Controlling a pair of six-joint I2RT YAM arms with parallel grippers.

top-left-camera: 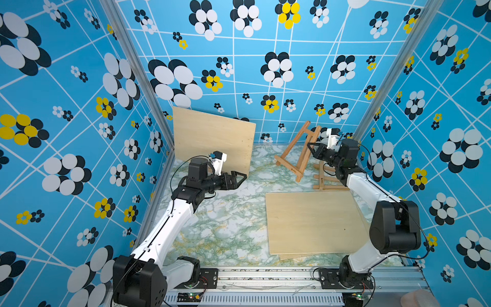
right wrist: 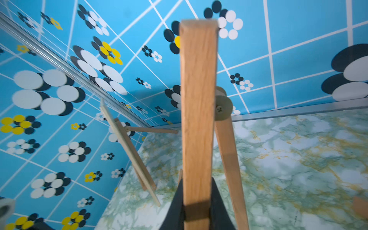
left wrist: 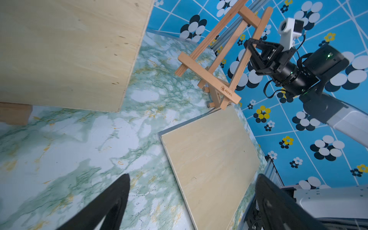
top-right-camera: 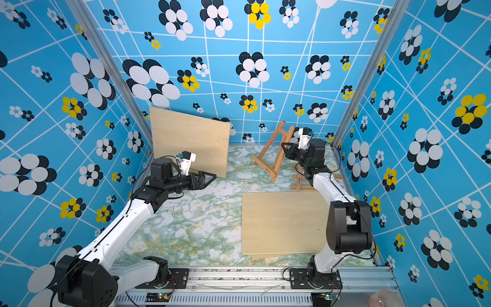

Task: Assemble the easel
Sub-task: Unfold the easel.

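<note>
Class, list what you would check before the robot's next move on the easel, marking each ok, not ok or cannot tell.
1. Right jaws shut on the easel leg: ok.
2. Left jaws open and empty: ok.
3. Easel feet resting on the table: cannot tell.
4. Flat board lying untouched on the table: ok.
5. Upright board standing propped: ok.

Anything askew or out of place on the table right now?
Yes. The easel held by the right gripper tilts sideways rather than standing square, and a second easel lies flat on the table beside it.
</note>
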